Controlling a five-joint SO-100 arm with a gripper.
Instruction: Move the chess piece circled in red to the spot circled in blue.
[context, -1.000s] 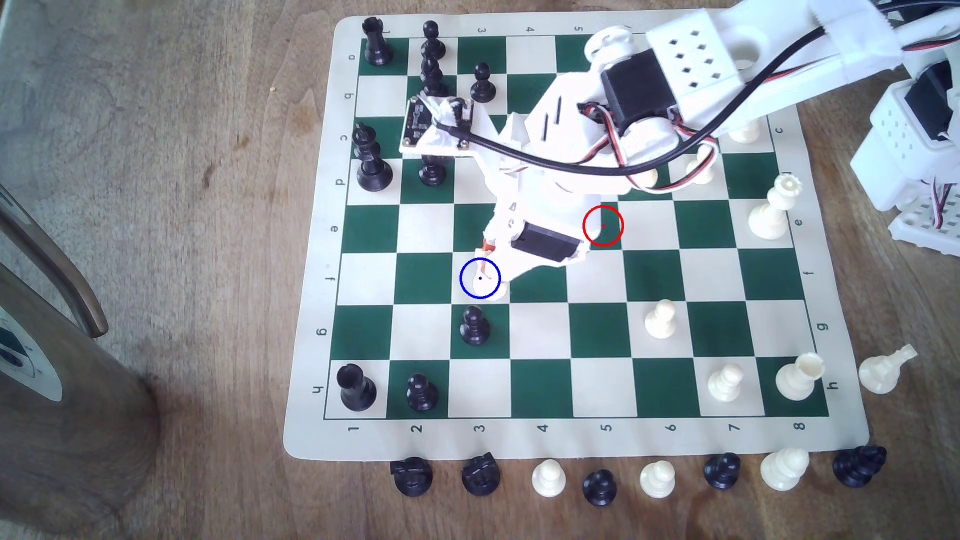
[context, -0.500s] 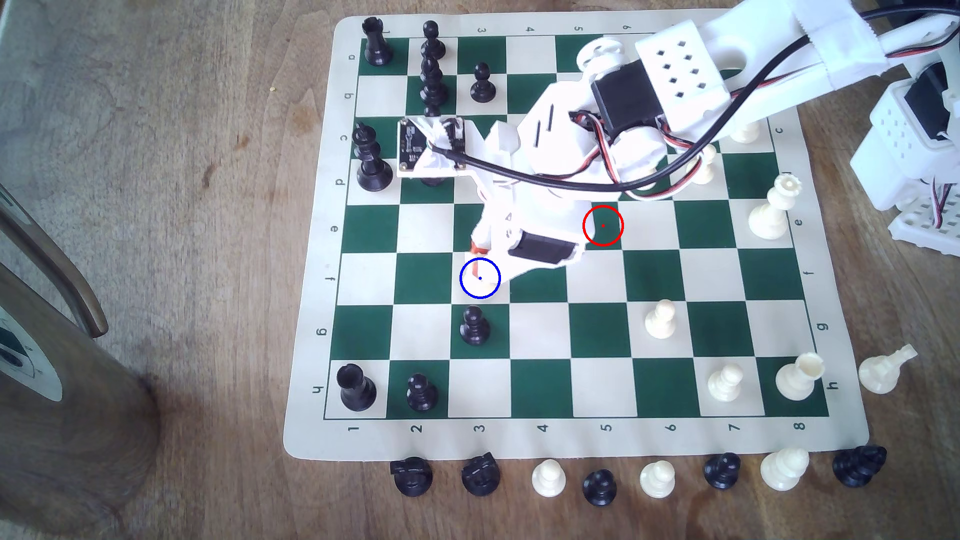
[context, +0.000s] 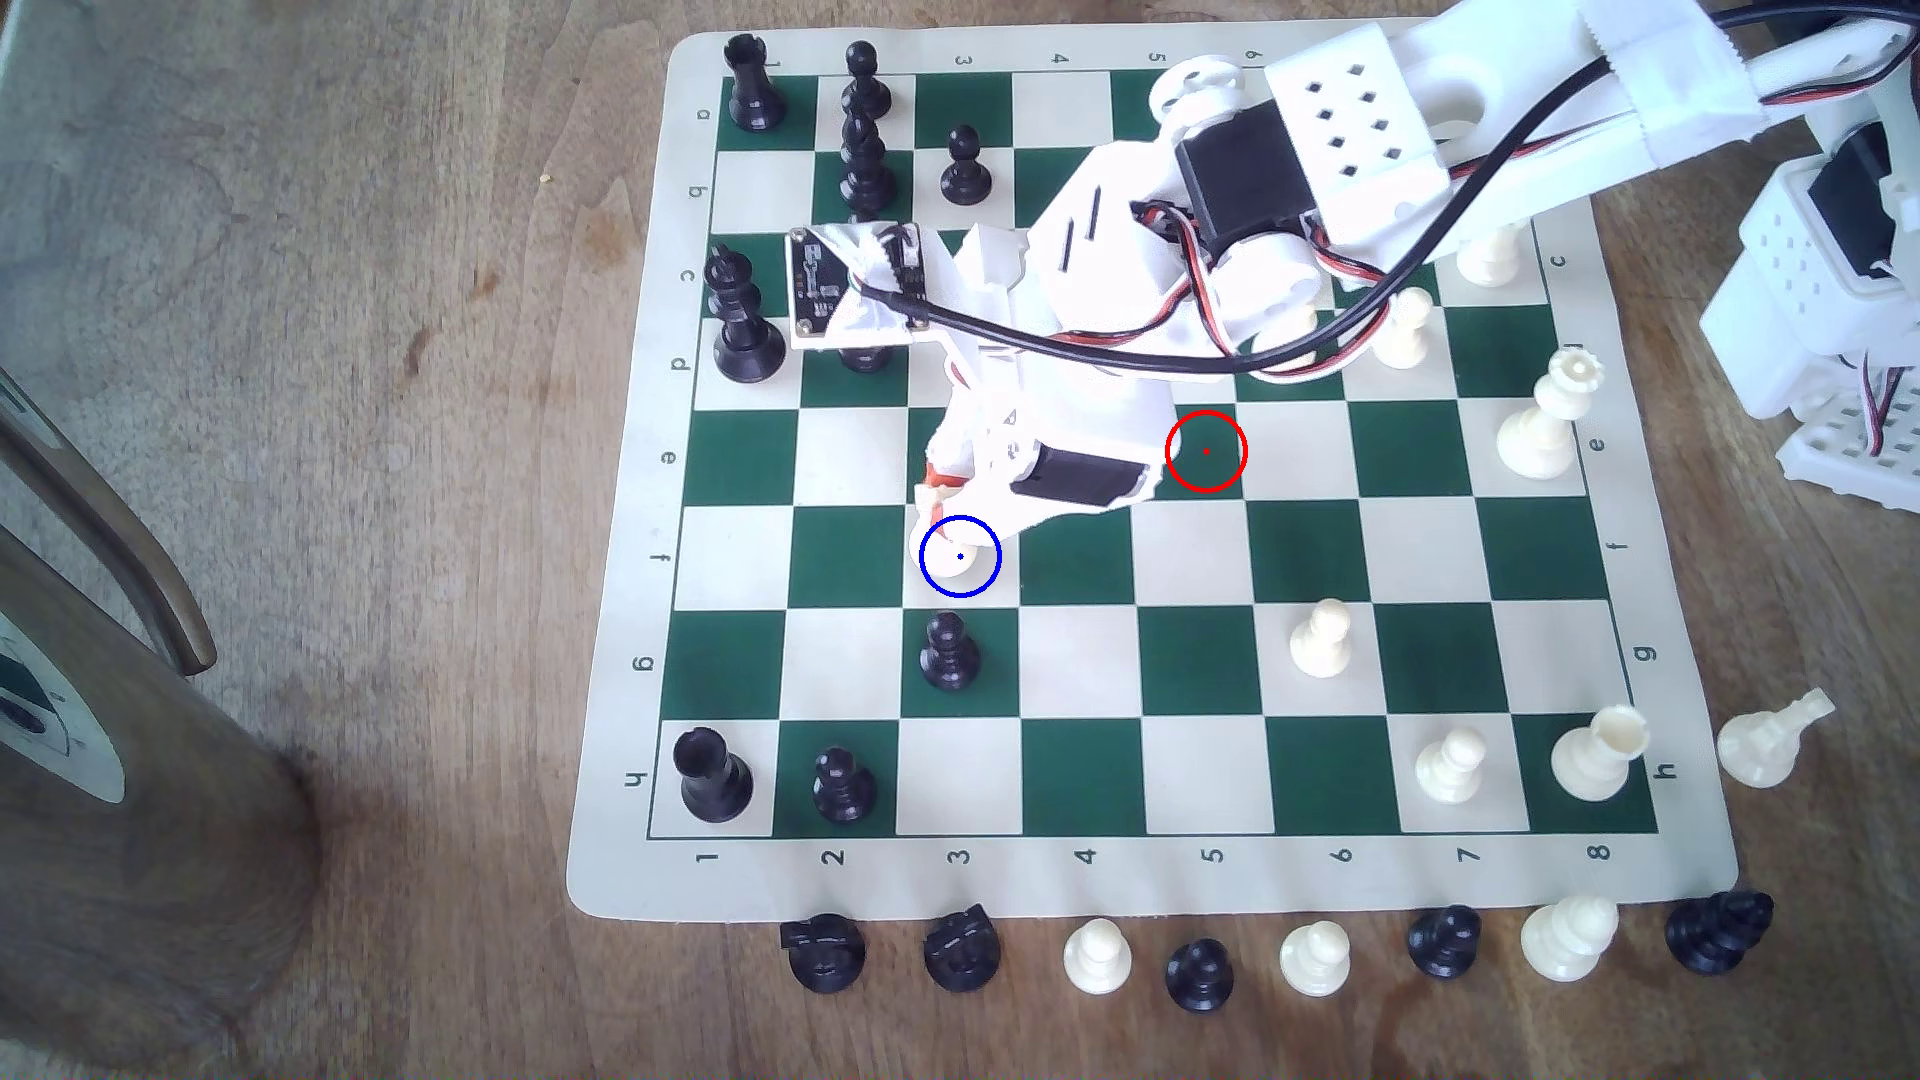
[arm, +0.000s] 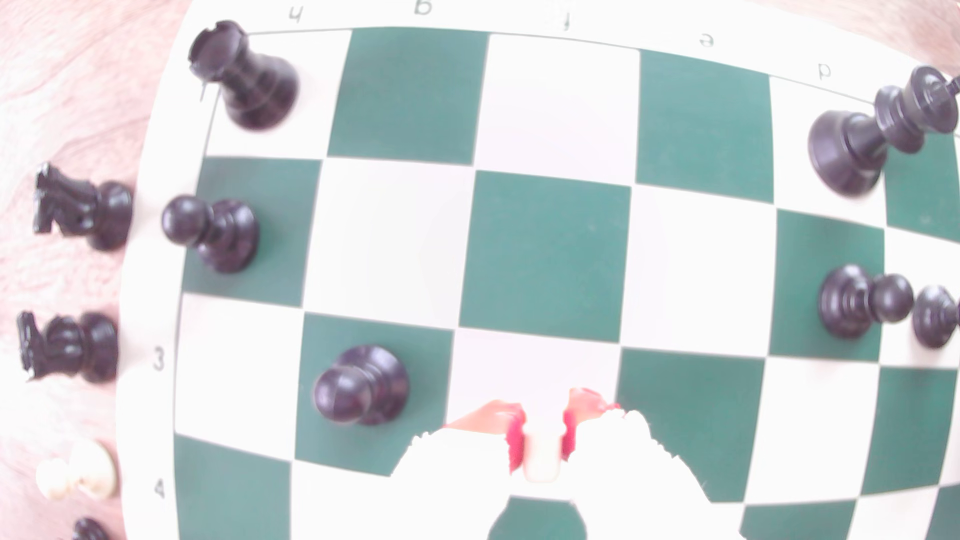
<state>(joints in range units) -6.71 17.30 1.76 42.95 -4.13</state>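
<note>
End effector (arm: 541, 441) grips 1 cream piece (arm: 542, 457).

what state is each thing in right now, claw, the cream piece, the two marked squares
white claw with red pads: shut on small cream-white chess piece
small cream-white chess piece: held between the pads, over the blue ring
blue-ringed cream square: piece's base within the ring
red-ringed dark green square: vacated
</note>
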